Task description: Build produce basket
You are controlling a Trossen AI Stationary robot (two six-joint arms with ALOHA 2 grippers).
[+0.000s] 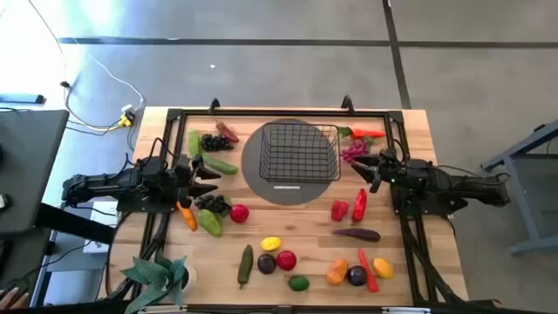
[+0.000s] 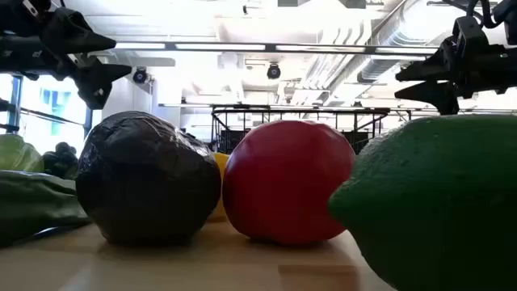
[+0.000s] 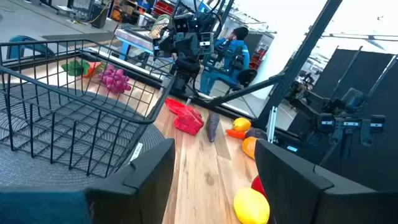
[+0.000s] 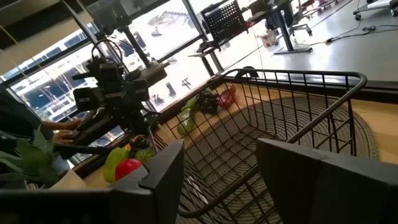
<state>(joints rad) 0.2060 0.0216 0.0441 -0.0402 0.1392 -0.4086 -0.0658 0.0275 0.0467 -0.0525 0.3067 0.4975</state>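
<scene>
Basket point(image 1: 301, 150) sat empty at upper centre of the worktop point(image 1: 288, 235), produce point(image 1: 277, 259) scattered around; left gripper point(image 1: 209, 180) and right gripper point(image 1: 365, 167) flanked it, both spread and empty; round fruit may roll if pinched off-centre.

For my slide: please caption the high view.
Empty square black wire-mesh basket on round grey mat, toy produce scattered around.

Grey concrete floor point(image 1: 261, 22), bright windows point(image 4: 168, 25), white ceiling ducts point(image 2: 380, 56).
</scene>
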